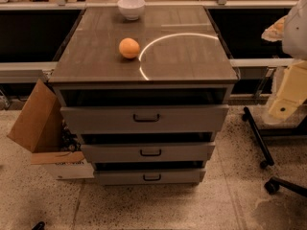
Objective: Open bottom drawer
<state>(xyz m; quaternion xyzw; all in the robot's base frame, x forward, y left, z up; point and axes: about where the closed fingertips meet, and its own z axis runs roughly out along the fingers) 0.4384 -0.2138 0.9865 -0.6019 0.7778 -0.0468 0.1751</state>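
Note:
A grey cabinet (144, 66) holds three drawers. The bottom drawer (182, 177) is the smallest, with a narrow flat front and a small dark bar handle (152, 178). A dark gap shows above its front. The mid-sized drawer (187, 152) and the widest top drawer (192, 118) sit above it, each with a dark gap above. My gripper (289, 94) is the pale yellow part at the far right edge, under the white arm (296, 28). It is well to the right of the cabinet, higher than the cabinet top, and touches nothing.
An orange (129, 48) and a white bowl (131, 7) sit on the cabinet top. An open cardboard box (38, 121) stands on the floor at the left. Black chair legs with casters (271, 185) are at the right. The floor is speckled.

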